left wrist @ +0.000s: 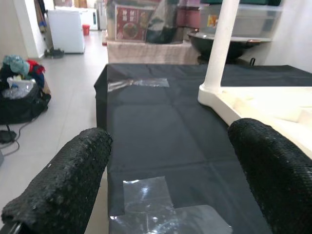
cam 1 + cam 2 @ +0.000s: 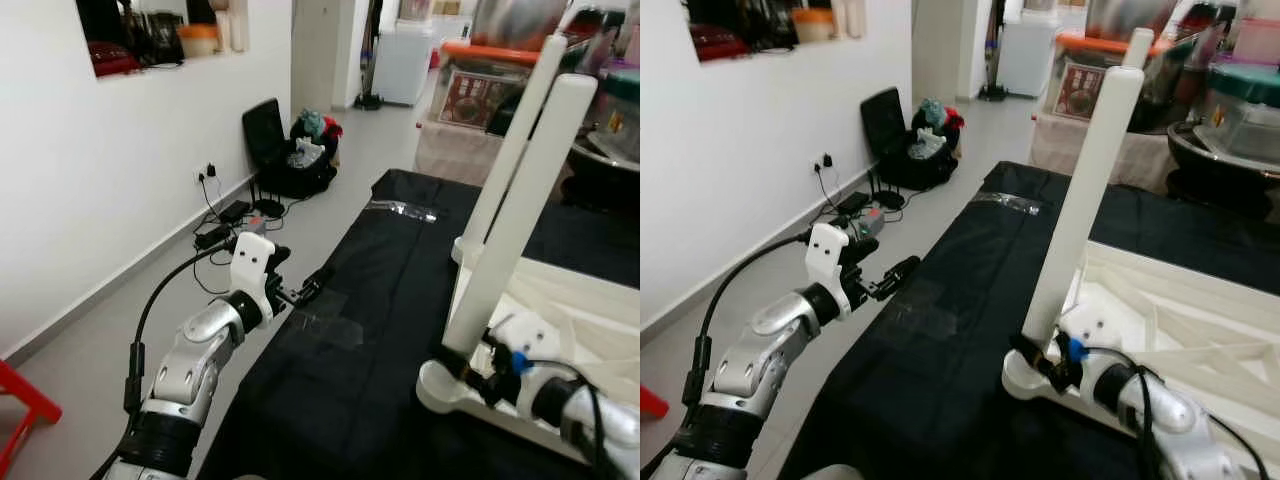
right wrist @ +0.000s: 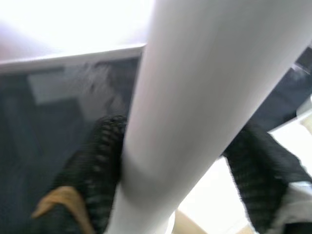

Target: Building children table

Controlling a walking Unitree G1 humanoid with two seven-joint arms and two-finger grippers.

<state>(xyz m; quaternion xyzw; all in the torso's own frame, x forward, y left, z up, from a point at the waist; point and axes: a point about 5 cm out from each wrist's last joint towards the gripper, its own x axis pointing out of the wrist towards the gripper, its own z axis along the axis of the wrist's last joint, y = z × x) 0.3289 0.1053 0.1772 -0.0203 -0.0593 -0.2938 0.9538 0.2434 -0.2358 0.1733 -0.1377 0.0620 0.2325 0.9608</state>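
A black cloth (image 2: 970, 330) is spread across the middle and lower frame, with clear tape (image 2: 1012, 203) stuck near its far end. At right, an upturned white table top (image 2: 1200, 320) lies on the cloth; a white leg (image 2: 1080, 200) rises upright from its near corner. The right gripper (image 2: 1040, 362), lower right, is open around the leg's base. The left gripper (image 2: 895, 277), left of centre, is held over the cloth's left edge. A black bag (image 2: 905, 150) is seen on the floor, upper left.

Tabletop (image 2: 590, 320) lying on cloth (image 2: 380, 330), legs (image 2: 520, 210) standing at its left corners; bag (image 2: 300, 160) sitting behind by wall (image 2: 100, 180).
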